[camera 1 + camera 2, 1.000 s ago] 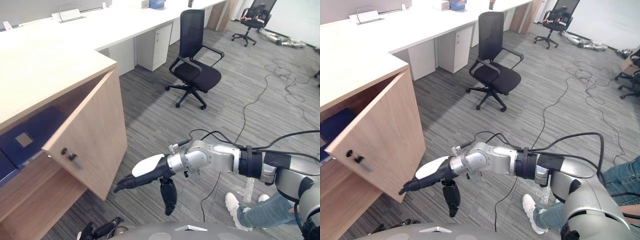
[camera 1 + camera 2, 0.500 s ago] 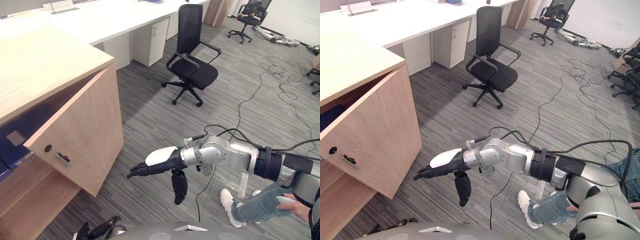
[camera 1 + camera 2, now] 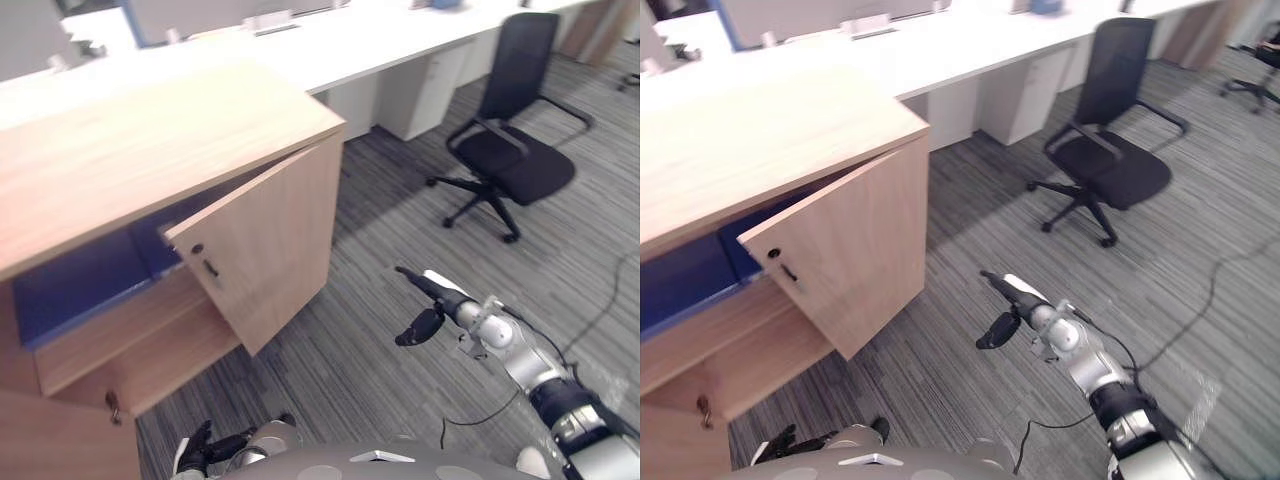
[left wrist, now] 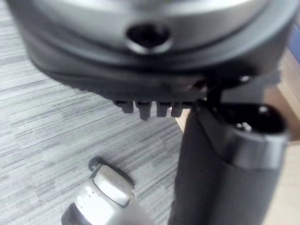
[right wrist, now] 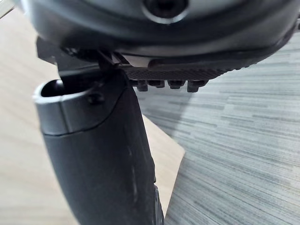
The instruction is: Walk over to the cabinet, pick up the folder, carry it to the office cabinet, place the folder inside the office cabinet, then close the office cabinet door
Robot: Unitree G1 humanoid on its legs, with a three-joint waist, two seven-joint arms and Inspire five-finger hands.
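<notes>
The dark blue flat folder (image 3: pixel 80 285) lies inside the light wooden office cabinet (image 3: pixel 150 140), flat on its upper shelf (image 3: pixel 180 300). It shows as a plain, deep blue slab whose face is too far off to tell any print. Its far end runs behind the free edge of the cabinet's light wooden door (image 3: pixel 270 240), which stands half open and swings out over the grey striped carpet (image 3: pixel 360 360). A small dark keyhole and a short dark handle (image 3: pixel 208 268) sit near that free edge.

The right hand (image 3: pixel 430 290) hangs in the air over the carpet, on the outer side of the door and apart from it. Its fingers are stretched straight and close together, pointing toward the cabinet, the thumb hangs down away from them, and it holds nothing. The left hand (image 4: pixel 225 168) is low beside the robot near the cabinet's base, with fingers relaxed and uncurled, thumb apart from them, and nothing in it.

Behind the cabinet runs a long white desk (image 3: pixel 380 40), and a black swivel chair (image 3: pixel 510 150) stands on the carpet before it, well apart from the right hand.
</notes>
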